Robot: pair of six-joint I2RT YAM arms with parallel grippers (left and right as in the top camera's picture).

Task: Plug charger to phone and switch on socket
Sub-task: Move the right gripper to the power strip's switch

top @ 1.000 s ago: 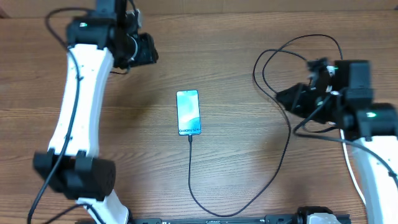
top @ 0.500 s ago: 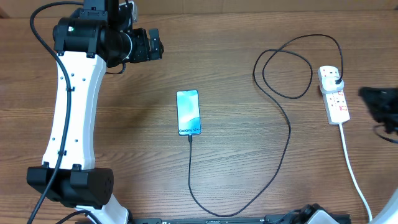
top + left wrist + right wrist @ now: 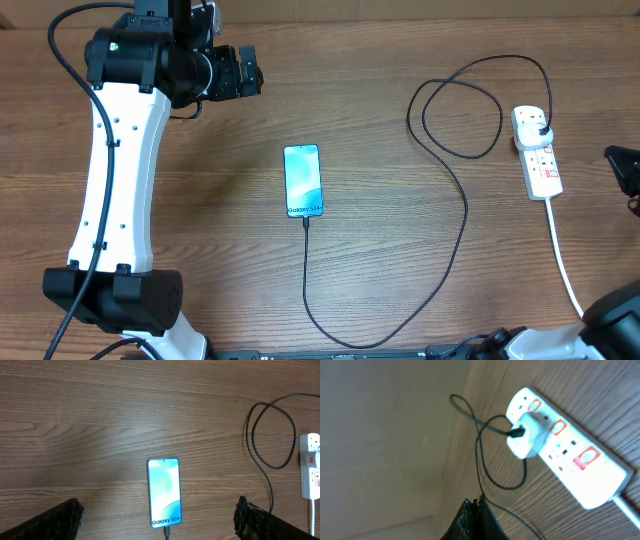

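- The left gripper [image 3: 245,72] hangs above the table [image 3: 200,220] with its jaws spread wide and nothing between them. In its wrist view one finger [image 3: 60,520] shows at each lower corner.
- The phone [image 3: 164,492] lies flat below that gripper, centred between the two fingers and touching neither.
- The phone's long axis runs straight out from the left gripper. The lettered short edge is the end nearer the robot and the plain edge points away.
- The charger [image 3: 465,220] has its connector tip in the phone's lettered edge. From there the cable runs back toward the robot and sweeps round to the right-finger side. It then runs outward, makes one loop, and ends at the socket [image 3: 537,150].
- The right gripper [image 3: 476,515] looks closed, its dark fingers pressed together with no gap showing, and it holds nothing.
- The socket lies ahead of those closed fingertips and off to one side, near but apart from them.
- The socket's long axis runs roughly parallel to the phone's, slightly tilted. The charger's plug sits in the middle outlet.
- The white cord [image 3: 565,265] leaves the socket's near end and runs toward the robot's base.
- The red-marked switches [image 3: 559,426] lie in a row along the socket. I cannot tell whether any of them is on.
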